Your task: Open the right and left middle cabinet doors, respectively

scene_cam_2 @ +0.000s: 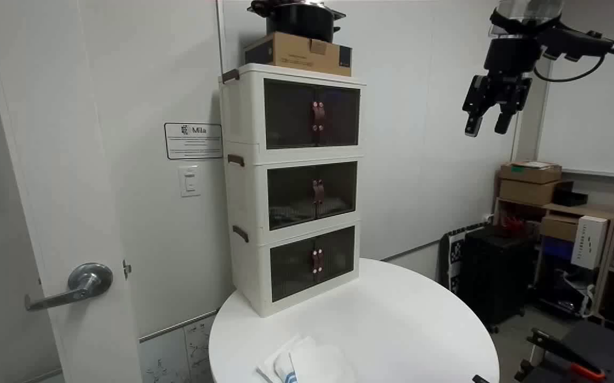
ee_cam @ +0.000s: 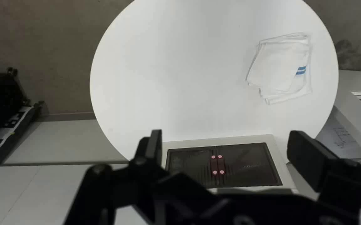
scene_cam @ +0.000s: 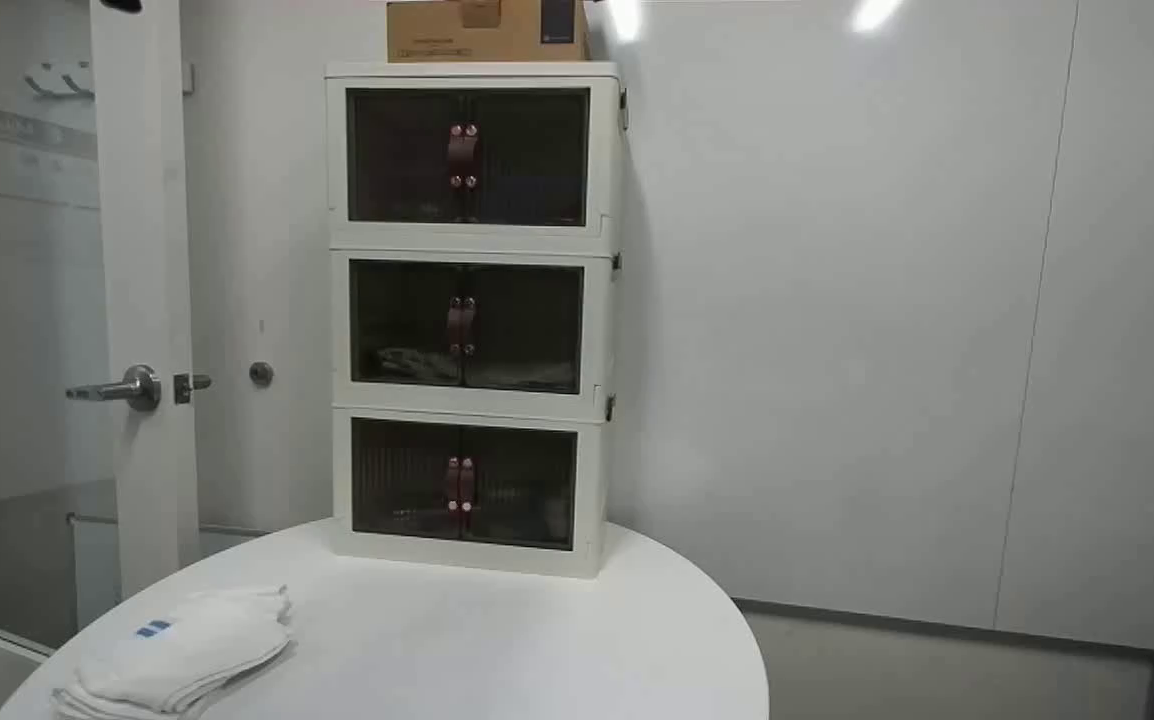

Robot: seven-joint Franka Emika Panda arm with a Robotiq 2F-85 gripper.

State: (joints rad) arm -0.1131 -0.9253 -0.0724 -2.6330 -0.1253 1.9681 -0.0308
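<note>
The gripper (scene_cam_2: 488,125), jaws spread, hung apart from the cabinet (scene_cam: 497,402), whose right middle door (scene_cam: 527,325) and left middle door (scene_cam: 400,318) stood closed.

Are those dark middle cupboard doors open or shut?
Shut. In both exterior views, the left middle door and right middle door sit flat in the white frame, their reddish handles side by side.

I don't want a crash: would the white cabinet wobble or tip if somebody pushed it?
Pushed high up, the white cabinet might tip, since it stands taller than wide. The cardboard box and black pot up top may make it more top-heavy. Pushed low, it could slide, as the white table looks smooth.
</note>
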